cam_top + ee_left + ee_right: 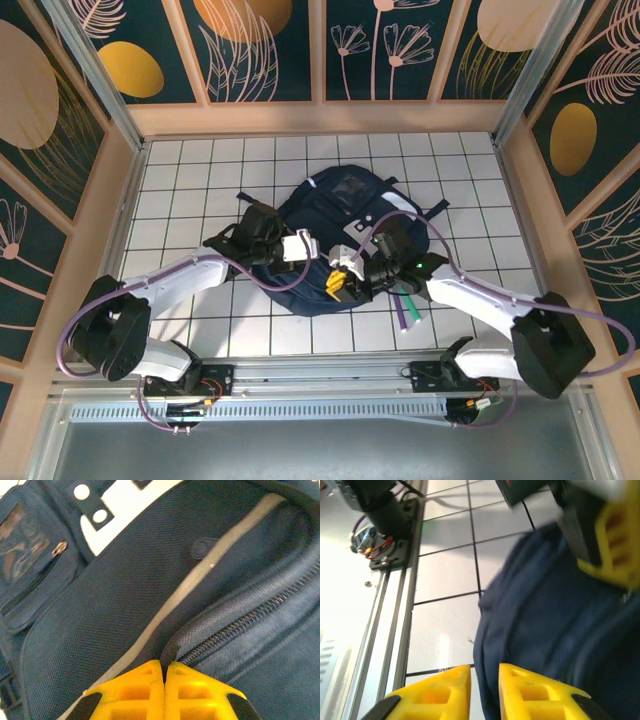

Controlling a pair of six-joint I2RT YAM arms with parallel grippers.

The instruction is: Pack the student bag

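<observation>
Top external: the bag (340, 200) lies flat about the middle of the white tiled surface (190, 180), with dark straps (432, 208) sticking out at its sides. My left arm (190, 275) and right arm (470, 300) reach in from the near edge and meet over the bag's near end. Two thin sticks (405, 315), one green and one purple, lie on the tiles just beside the bag's near right edge, close to my right arm.

Left wrist: my left pincer (164, 664) is clenched, its yellow fingers pressed together with no gap. The tips sit at the end of a zip (250, 615) that runs up to the right along a raised fold of navy cloth. I cannot tell whether any cloth is nipped between the tips. A grey stripe (200, 575) crosses the panel diagonally, just left of the zip. Further left is a pocket (30, 580) with a small metal zip pull (59, 548).

Right wrist: my right pincer (485, 669) is released, its fingers parted by a narrow gap with nothing between them. It hangs over the bag's edge, where navy cloth meets tile. One yellow finger of my left pincer shows blurred at upper right, above the cloth. The left arm's base (390, 510) stands on the rail (395, 630) beyond.
</observation>
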